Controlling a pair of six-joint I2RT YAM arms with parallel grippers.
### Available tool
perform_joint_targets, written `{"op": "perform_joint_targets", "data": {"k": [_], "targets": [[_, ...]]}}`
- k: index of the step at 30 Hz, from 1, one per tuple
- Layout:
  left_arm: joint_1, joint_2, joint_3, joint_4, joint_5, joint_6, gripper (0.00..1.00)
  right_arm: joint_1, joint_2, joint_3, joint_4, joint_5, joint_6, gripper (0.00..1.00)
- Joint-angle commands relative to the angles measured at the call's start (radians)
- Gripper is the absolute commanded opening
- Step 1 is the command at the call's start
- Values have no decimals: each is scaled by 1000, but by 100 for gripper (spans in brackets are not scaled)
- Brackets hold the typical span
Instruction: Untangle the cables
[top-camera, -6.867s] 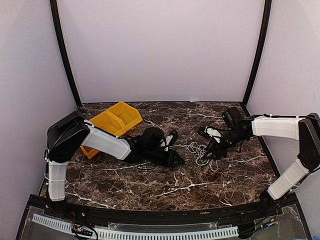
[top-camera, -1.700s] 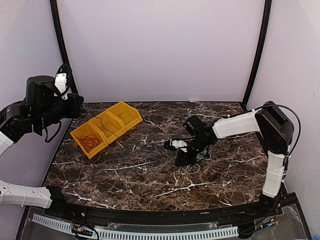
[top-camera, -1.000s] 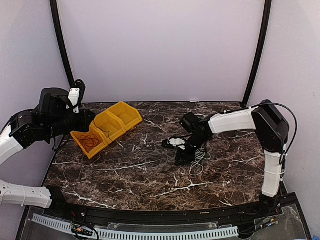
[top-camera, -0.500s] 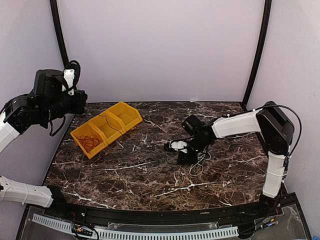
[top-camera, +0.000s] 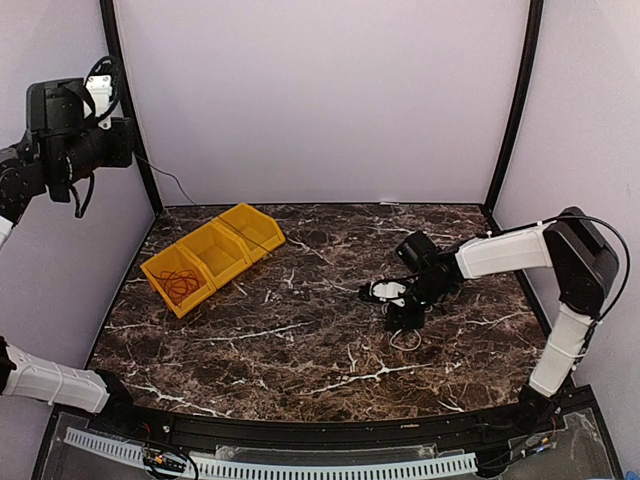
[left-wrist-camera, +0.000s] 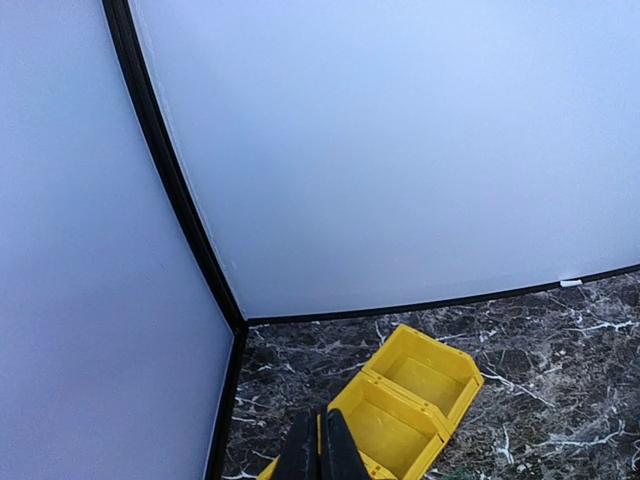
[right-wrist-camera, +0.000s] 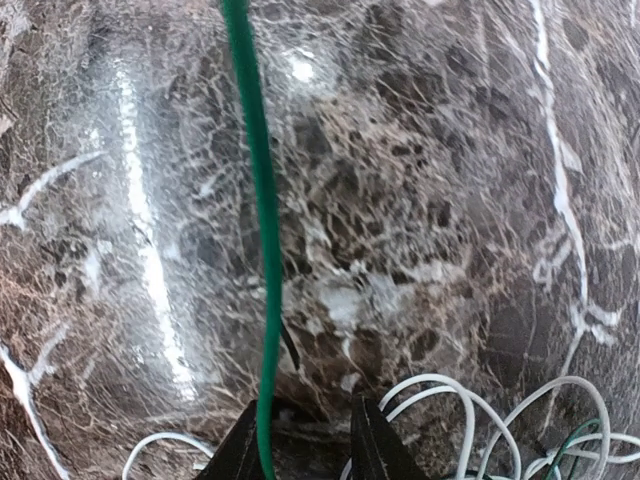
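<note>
My left gripper (top-camera: 127, 150) is raised high at the back left, with its fingers pressed together (left-wrist-camera: 320, 448). A thin black cable (top-camera: 165, 185) trails from it down toward the back table edge. A red-orange cable (top-camera: 180, 285) lies coiled in the nearest of the yellow bins (top-camera: 250, 218). My right gripper (top-camera: 401, 318) is down on the table at centre right with its jaws apart (right-wrist-camera: 305, 440). A taut green cable (right-wrist-camera: 258, 200) runs past its left finger. White cable loops (right-wrist-camera: 450, 395) lie by its right finger and show in the top view (top-camera: 405, 340).
Three joined yellow bins stand at the back left, and the two far ones (left-wrist-camera: 425, 375) look empty. Black frame posts (top-camera: 130, 120) stand at both back corners. The table is dark marble (top-camera: 300, 340).
My left arm has risen from the bins to the top left, drawing the black cable up with it. My right gripper has slid right along the table with the white loops.
</note>
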Motion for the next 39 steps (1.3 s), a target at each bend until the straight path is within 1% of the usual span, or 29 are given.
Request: {"op": "perform_joint_targets", "data": {"k": [1,5,8,9,10,12,14,15,16,17,18,20,21,22,23,24,27,29,33,39], "targets": [[15,23,57,-12,-115,95,0,-52,5,-85,-119,117,-29,30],[36,-9,86,66,-183,107,0,-85,-20,-113,-121,118,-36,29],[40,-48,113,169,-225,184,0,-109,-30,-133,-116,123,-41,27],[41,-49,124,182,-238,198,0,-116,-33,-140,-114,125,-43,26],[40,-48,150,193,-243,218,0,-125,-35,-144,-113,129,-46,25],[39,-49,163,208,-245,231,0,-139,-43,-152,-106,128,-49,16],[39,-46,152,196,-214,205,0,-147,-56,-151,-101,109,-48,5],[39,-42,137,166,-174,186,0,-147,-67,-146,-101,93,-45,3],[40,-30,128,144,-147,135,0,-148,-78,-137,-105,71,-41,1],[39,-24,102,105,-70,109,0,-148,-89,-123,-111,48,-35,1],[40,-10,85,85,-30,40,0,-148,-98,-110,-119,25,-29,0],[40,1,9,62,137,-50,0,-147,-118,-83,-131,-12,-21,0],[40,-2,-60,76,176,-74,0,-147,-126,-71,-138,-27,-18,0],[41,-5,-96,87,245,-114,0,-146,-131,-62,-146,-37,-18,1],[40,-14,-167,116,276,-130,0,-146,-133,-46,-157,-48,-18,3],[39,-20,-197,128,328,-158,0,-146,-133,-37,-166,-58,-16,6],[40,-56,-333,198,404,-209,0,-142,-137,-24,-180,-87,-5,15],[39,-74,-385,223,434,-224,0,-134,-142,-16,-183,-99,3,20],[39,-84,-394,207,457,-224,0,-117,-151,17,-211,-148,7,27],[39,-120,-338,203,481,-193,0,-77,-173,89,-232,-208,21,33]]}}
